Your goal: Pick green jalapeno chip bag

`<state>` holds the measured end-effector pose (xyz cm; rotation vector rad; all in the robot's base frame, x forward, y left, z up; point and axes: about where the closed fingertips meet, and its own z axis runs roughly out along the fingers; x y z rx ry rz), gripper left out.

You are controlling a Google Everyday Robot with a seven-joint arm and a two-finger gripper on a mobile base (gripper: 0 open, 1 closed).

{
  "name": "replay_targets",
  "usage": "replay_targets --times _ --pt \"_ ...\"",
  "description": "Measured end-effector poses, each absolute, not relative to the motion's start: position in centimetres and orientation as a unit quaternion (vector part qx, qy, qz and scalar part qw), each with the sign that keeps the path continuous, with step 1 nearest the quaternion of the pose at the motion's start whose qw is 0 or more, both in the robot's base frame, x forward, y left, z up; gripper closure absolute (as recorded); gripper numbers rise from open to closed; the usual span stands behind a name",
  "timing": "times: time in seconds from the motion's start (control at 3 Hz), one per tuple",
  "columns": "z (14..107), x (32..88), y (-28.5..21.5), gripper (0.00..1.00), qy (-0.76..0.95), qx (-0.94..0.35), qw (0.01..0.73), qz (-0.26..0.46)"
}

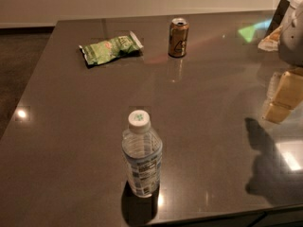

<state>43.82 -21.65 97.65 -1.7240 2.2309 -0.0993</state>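
Observation:
The green jalapeno chip bag point(111, 49) lies flat on the far left part of the dark glossy table point(213, 126). It is light green and crinkly, with white sealed ends. A pale grey part of my arm with the gripper point(293, 32) shows at the right edge, largely cut off by the frame. It is far to the right of the bag and holds nothing that I can see. Its shadow falls on the table at the lower right.
A bronze soda can point(178, 37) stands upright to the right of the bag. A clear water bottle point(141, 155) with a white cap stands near the front edge. My gripper's tan fingers show at the far right edge.

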Motion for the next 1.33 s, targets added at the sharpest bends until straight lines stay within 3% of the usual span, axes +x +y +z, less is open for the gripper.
replay_targets --times 0.67,1.33 --pt "97.7 44.7 -20.5 0.0 0.783 -0.596 0.175 -0.032" --pt "98.7 49.5 -17.3 0.0 0.782 -0.578 0.228 -0.042"
